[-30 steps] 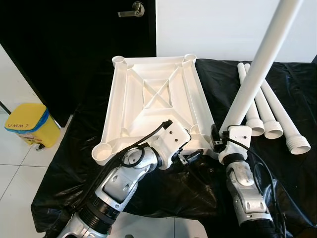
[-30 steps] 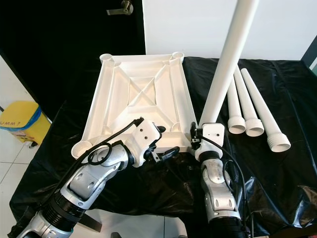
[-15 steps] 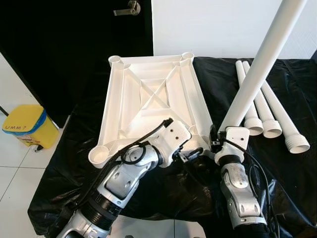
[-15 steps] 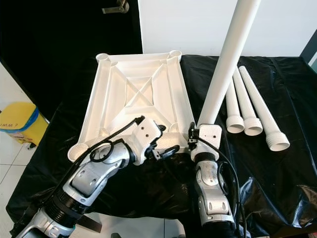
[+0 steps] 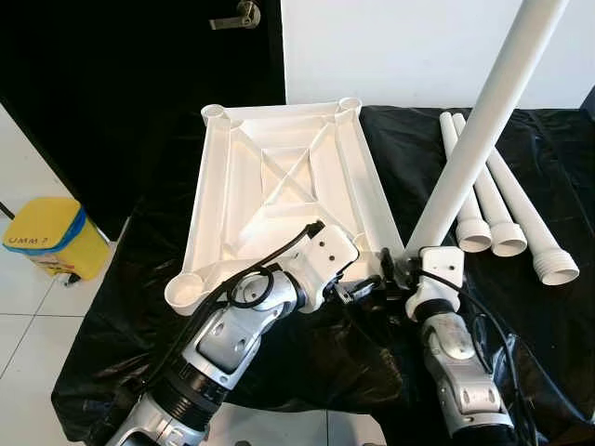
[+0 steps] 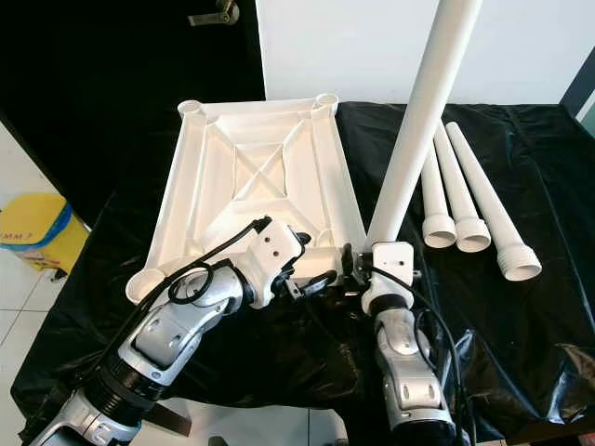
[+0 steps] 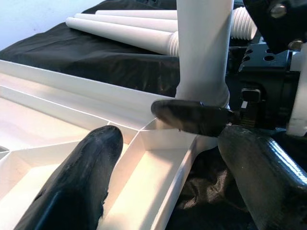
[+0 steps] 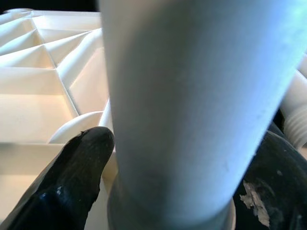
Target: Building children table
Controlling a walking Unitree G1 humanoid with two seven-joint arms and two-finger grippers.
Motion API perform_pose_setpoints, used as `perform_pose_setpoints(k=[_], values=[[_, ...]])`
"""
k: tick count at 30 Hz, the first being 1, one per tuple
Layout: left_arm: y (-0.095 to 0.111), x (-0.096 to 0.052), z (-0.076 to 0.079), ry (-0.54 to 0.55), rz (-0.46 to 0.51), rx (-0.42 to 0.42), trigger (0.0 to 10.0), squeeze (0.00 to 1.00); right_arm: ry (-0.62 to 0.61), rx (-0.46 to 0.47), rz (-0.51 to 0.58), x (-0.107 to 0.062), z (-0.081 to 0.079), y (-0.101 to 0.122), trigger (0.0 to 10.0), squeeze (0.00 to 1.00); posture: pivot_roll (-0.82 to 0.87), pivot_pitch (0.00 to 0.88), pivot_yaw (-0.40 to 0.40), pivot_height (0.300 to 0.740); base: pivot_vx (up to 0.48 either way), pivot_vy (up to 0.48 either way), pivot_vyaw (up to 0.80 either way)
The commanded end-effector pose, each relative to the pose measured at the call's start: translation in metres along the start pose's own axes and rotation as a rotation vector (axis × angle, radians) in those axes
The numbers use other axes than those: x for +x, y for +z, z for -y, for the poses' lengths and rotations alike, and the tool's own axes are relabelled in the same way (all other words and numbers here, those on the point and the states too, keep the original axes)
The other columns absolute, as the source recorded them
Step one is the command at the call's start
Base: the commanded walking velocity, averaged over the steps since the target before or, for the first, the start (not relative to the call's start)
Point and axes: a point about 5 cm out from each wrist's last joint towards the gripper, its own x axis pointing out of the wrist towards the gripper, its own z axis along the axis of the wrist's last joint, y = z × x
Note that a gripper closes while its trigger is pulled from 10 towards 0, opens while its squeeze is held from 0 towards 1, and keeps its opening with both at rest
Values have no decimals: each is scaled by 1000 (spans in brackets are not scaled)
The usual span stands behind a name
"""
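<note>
My right gripper [image 6: 358, 269] is open around the upright leg [image 5: 469, 149] at its base; the tabletop [image 5: 279, 200] corner socket sits at nine o'clock, and my left gripper [image 5: 364, 290] straddles the frame beside it, open.

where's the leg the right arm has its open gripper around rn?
The upright leg stands at the tabletop's near right corner, with the right gripper open around it low down, left of three spare legs.
</note>
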Motion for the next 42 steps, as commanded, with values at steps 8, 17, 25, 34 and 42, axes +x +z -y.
perform_pose_setpoints(k=[8, 17, 25, 34, 42], values=[[-3, 0, 1, -37, -9, 34, 10000, 0, 239, -66, 23, 10, 10, 6, 10000, 0, -232, 51, 35, 740, 0, 0, 0], [-1, 1, 1, -35, 0, 41, 10000, 0, 369, -168, -4, 31, 17, 4, 3608, 0, -218, 50, 22, 740, 0, 0, 0], [-1, 2, -3, -12, 2, 42, 10000, 0, 367, -212, -80, 33, 19, -9, 0, 0, -212, 44, 12, 740, 0, 0, 0], [1, 5, -5, -8, 14, 55, 10000, 0, 291, -145, -129, 27, 15, -22, 10000, 0, -230, 19, 13, 740, 0, 0, 0], [5, 9, -9, -9, 35, 77, 10000, 0, 136, -84, -165, 24, 9, -29, 10000, 0, -247, 10, 17, 740, 0, 0, 0]])
